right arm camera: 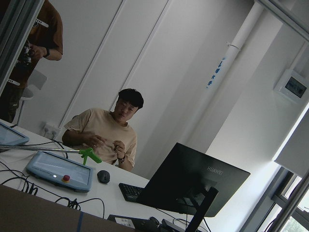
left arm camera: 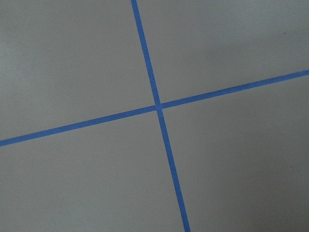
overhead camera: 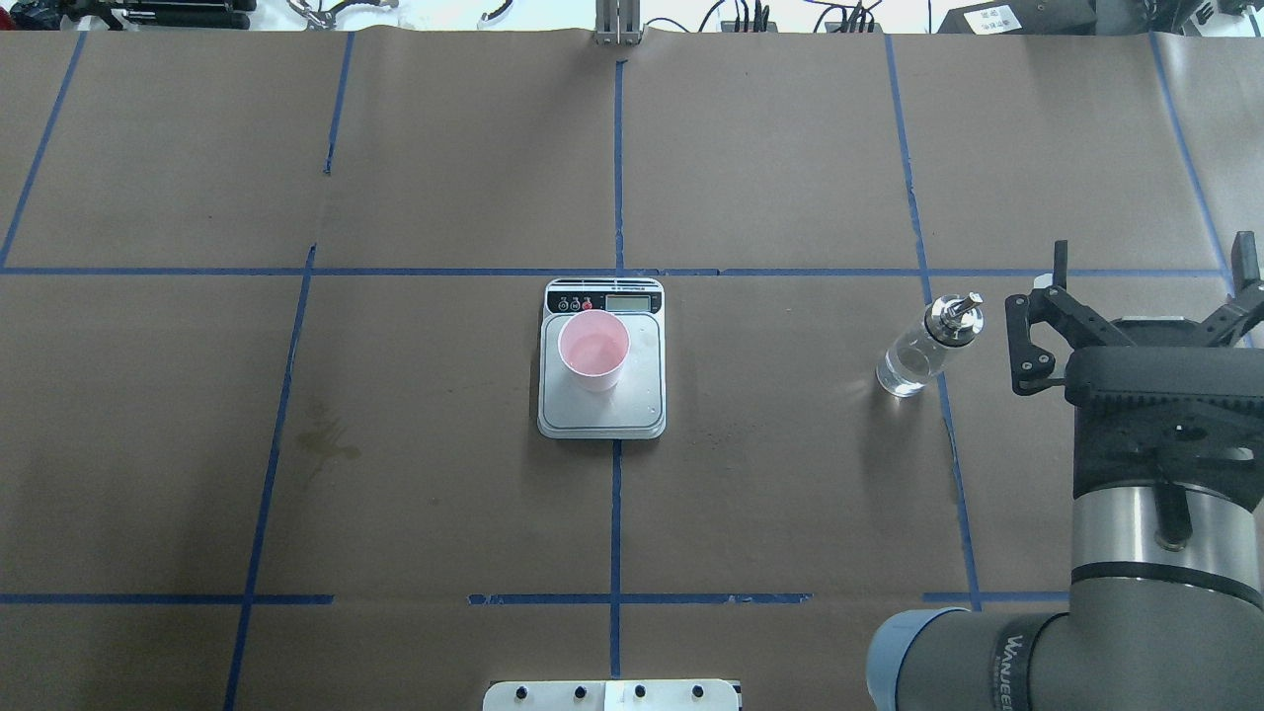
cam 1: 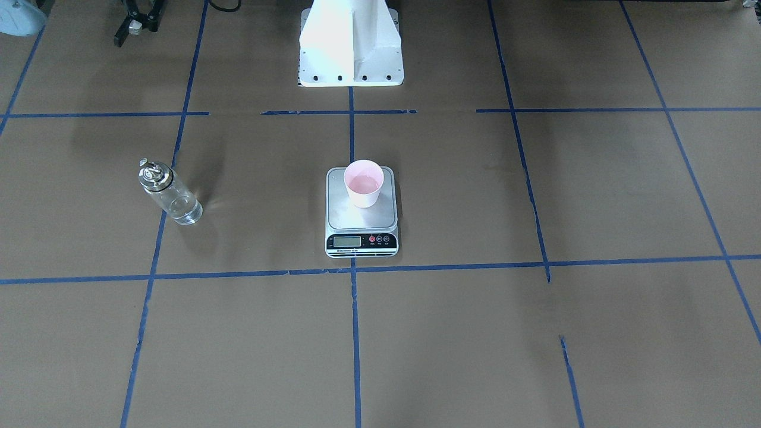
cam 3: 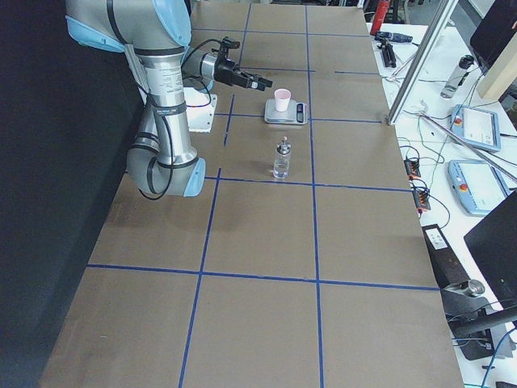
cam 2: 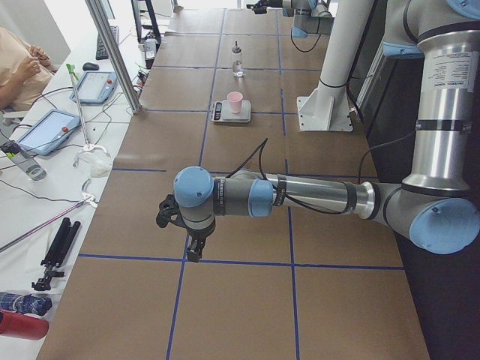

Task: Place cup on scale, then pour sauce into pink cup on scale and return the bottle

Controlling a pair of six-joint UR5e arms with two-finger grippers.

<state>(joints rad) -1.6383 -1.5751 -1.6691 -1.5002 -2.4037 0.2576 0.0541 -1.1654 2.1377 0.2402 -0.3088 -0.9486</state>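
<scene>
Shows the cup upright on the scale in the middle of the counter, with the bottle upright well off to the robot's right, some clear sauce in its base. Shows the right gripper spread wide and empty, raised apart from the bottle. Shows the left gripper empty, low over the counter, far from the scale.

Brown paper tabletop with a blue tape grid. Right wrist view: white walls, white pipe at 1 o'clock, black monitor at 5, seated person at 8. Exterior left view: white side bench at 9 o'clock, brightly lit.
</scene>
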